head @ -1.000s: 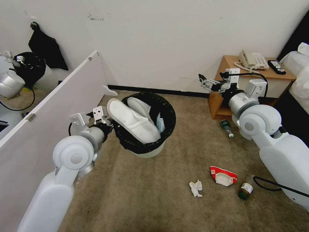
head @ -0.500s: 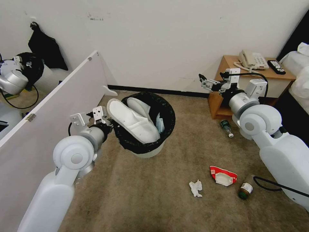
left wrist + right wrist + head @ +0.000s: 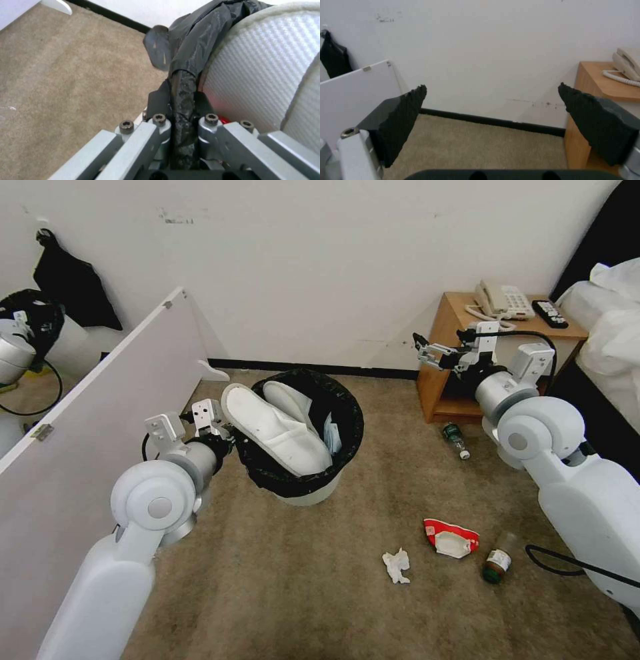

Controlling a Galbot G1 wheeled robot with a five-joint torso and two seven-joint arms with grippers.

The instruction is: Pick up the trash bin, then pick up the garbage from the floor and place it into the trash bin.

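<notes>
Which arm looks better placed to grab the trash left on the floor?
The right. Its right gripper is open and empty, on the bottle's side; the left gripper is clamped on the trash bin.

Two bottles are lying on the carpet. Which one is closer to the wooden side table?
The bottle with the white cap, lying just in front of the side table. The other bottle lies nearer the robot, beside the red-and-white wrapper.
</notes>
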